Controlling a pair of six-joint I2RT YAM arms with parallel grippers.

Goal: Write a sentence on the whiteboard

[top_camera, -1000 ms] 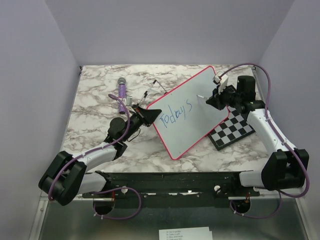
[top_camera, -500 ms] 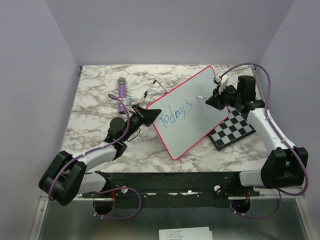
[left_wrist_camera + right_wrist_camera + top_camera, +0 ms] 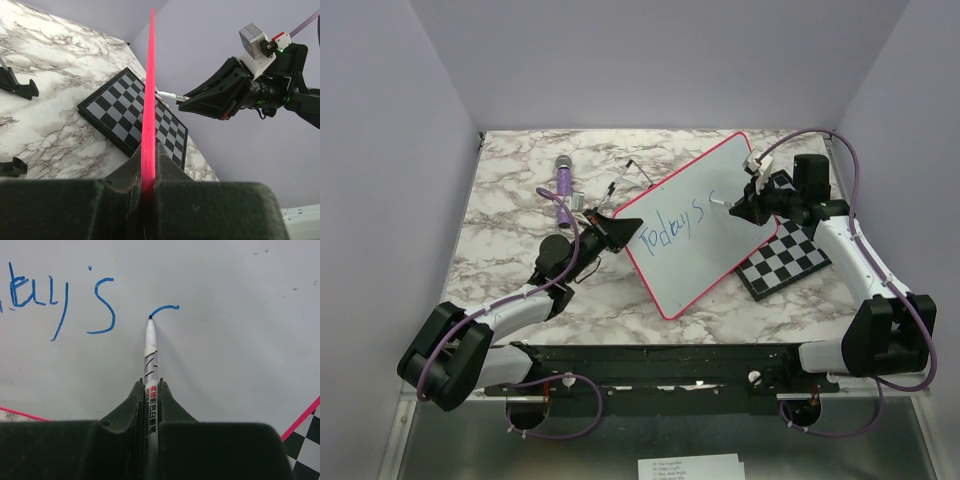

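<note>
The whiteboard [image 3: 720, 215], white with a pink-red rim, lies tilted across the middle of the table. My left gripper [image 3: 620, 228] is shut on its left rim [image 3: 148, 100], seen edge-on in the left wrist view. The sentence [image 3: 672, 226] in blue reads "Today's", followed by a short curved stroke [image 3: 165, 308]. My right gripper [image 3: 740, 205] is shut on a white marker [image 3: 151, 370]. The marker's blue tip [image 3: 150, 317] touches the board at the end of that stroke.
A black-and-white chessboard [image 3: 782, 262] lies under the whiteboard's right corner. A purple cylinder [image 3: 564, 175] and thin black-and-white sticks [image 3: 620, 180] lie at the back left. Black stand pieces [image 3: 17, 85] rest on the marble.
My right gripper moved the marker slightly down and left on the board and drew a new short curved stroke after the "s". The left gripper and board stayed still.
</note>
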